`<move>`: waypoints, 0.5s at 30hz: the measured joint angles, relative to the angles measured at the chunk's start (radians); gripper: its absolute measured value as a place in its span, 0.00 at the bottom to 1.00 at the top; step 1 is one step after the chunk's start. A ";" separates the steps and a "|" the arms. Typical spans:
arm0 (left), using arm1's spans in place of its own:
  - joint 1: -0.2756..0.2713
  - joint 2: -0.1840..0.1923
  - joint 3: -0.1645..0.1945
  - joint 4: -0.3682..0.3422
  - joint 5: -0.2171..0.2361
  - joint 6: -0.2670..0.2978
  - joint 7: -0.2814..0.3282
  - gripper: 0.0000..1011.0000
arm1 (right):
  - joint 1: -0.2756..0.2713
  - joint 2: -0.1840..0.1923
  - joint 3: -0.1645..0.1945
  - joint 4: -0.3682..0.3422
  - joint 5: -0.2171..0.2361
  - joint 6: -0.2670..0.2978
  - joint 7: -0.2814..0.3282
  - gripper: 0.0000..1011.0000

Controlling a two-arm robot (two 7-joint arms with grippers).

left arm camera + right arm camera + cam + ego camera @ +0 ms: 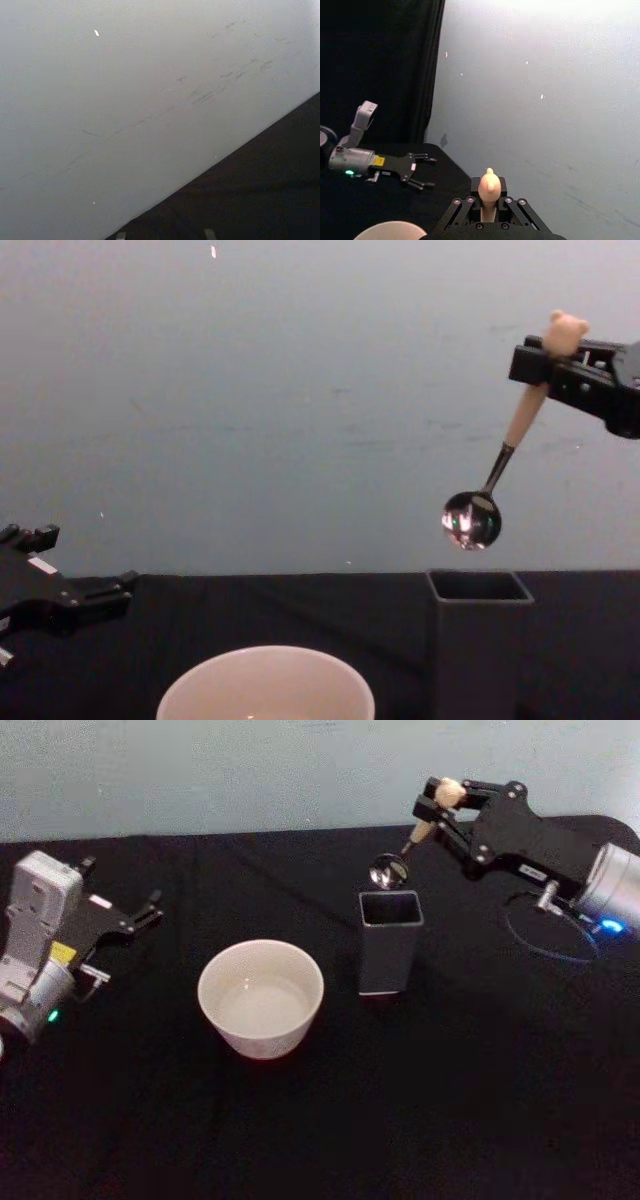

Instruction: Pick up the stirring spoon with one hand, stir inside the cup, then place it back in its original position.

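Overhead, the stirring spoon (507, 455) is held clear above the holder (478, 638) by the clenched right gripper (545, 360); the cup (261, 997) sits beside; left gripper (140, 915) is parked, jaws spread.

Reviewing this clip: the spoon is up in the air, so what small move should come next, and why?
Probably lower it straight down, into the holder. The right gripper holds the stirring spoon clear above the holder, bowl hanging free, not yet inside the holder. The left gripper sits idle, open.
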 joint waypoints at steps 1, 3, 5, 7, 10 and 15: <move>0.000 0.000 0.000 0.000 0.000 0.000 0.000 0.99 | -0.002 0.003 0.000 -0.002 0.004 0.001 0.003 0.17; 0.000 0.000 0.000 0.000 0.000 0.000 0.000 0.99 | -0.008 0.012 0.000 -0.008 0.011 0.005 0.010 0.17; 0.000 0.000 0.000 0.000 0.000 0.000 0.000 0.99 | -0.011 0.016 -0.002 -0.010 0.013 0.008 0.013 0.17; 0.000 0.000 0.000 0.000 0.000 0.000 0.000 0.99 | -0.013 0.021 -0.007 -0.010 0.013 0.013 0.015 0.17; 0.000 0.000 0.000 0.000 0.000 0.000 0.000 0.99 | -0.013 0.022 -0.015 -0.002 0.009 0.017 0.014 0.17; 0.000 0.000 0.000 0.000 0.000 0.000 0.000 0.99 | -0.004 0.019 -0.025 0.017 -0.005 0.020 0.005 0.17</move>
